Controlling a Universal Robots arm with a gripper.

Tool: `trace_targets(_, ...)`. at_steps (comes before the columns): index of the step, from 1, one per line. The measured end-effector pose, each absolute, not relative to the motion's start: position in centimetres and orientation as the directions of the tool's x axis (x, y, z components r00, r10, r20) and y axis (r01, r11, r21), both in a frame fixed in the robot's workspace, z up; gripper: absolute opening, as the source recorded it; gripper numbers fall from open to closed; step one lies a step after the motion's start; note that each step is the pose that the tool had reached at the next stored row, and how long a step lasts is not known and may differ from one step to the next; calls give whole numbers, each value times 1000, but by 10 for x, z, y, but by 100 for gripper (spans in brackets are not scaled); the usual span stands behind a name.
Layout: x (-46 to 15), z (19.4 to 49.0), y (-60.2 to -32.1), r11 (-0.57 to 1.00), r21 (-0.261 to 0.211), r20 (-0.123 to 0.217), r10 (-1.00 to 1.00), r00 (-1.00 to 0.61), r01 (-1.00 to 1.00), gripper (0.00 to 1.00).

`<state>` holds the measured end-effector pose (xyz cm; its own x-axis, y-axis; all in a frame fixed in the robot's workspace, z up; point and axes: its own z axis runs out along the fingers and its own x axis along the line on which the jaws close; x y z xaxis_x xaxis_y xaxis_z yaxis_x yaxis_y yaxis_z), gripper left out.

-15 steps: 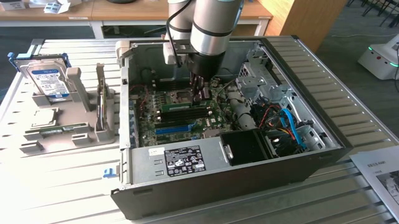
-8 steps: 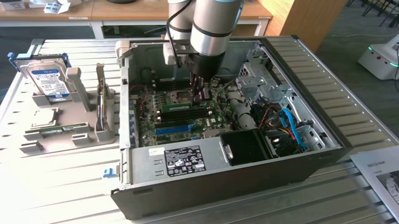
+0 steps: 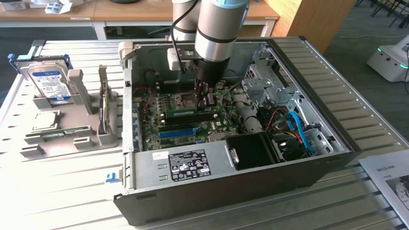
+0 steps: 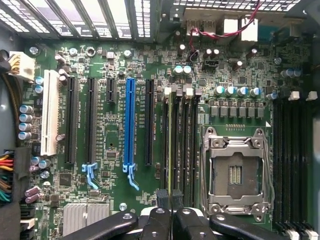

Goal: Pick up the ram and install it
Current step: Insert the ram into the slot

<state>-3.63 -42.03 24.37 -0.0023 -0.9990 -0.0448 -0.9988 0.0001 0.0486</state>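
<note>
arm (image 3: 214, 28): cut off at top edge | ram (image 4: 170, 145): edge-on, faces hidden | paper (image 3: 390, 179): cut off, print unreadable

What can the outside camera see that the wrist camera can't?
Outside view: the arm, the case's outer walls, and a hard drive standing in a holder beside the case.

Wrist view: close-up bits, like the white slot and a row of little round capacitors.

Both: the motherboard, its blue slot, and the claw shut on the ram, which stands on edge over a black slot.
</note>
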Motion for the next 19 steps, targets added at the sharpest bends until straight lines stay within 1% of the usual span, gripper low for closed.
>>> trace_targets(10, -36, 236, -420, 0, 47, -45, -999, -2, -999, 12)
trace_targets(19, -36, 235, -420, 1, 47, -45, -999, -3, -999, 12)
